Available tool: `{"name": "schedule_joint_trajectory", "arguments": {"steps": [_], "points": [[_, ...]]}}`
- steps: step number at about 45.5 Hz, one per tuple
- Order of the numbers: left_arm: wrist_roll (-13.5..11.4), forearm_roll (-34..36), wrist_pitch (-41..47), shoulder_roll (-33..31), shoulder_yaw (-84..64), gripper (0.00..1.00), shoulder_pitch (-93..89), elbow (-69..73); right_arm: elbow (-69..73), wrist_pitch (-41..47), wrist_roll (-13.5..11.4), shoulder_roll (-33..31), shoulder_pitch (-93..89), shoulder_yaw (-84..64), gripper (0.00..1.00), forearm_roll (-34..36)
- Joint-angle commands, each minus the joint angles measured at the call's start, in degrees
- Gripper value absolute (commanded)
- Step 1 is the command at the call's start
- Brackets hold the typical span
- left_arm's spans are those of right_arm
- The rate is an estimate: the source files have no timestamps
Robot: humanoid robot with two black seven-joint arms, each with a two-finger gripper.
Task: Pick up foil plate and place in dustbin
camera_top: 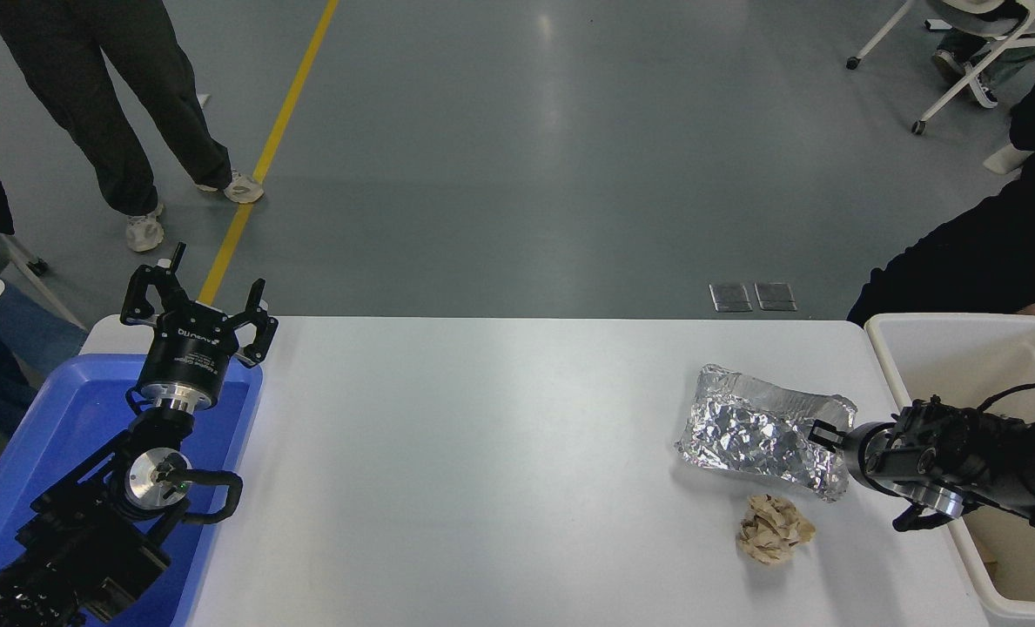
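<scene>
The foil plate (756, 431) is a shiny crinkled silver tray, held tilted just above the white table (482, 453) at its right side. My right gripper (826, 433) comes in from the right edge and is shut on the plate's right rim. The dustbin (904, 335) is a cream rectangular bin off the table's right edge, right behind my right arm. My left gripper (195, 300) is parked open at the lower left, over the blue bin.
A crumpled tan paper ball (774, 529) lies on the table just below the plate. A blue plastic bin (38, 453) stands at the left edge. A person (99, 96) stands at the far left; another person's dark sleeve (970, 252) is behind the dustbin.
</scene>
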Motion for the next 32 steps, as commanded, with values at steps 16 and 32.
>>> {"name": "schedule_joint_trajectory", "arguments": {"steps": [16, 32], "points": [[0.0, 0.0, -0.1, 0.0, 0.0, 0.98, 0.0, 0.0, 7.4, 14.8, 0.5, -6.5, 18.9, -0.8, 0.0, 0.0], [0.0, 0.0, -0.1, 0.0, 0.0, 0.98, 0.0, 0.0, 14.9, 29.7, 0.5, -15.3, 40.3, -3.6, 0.0, -0.5]]}}
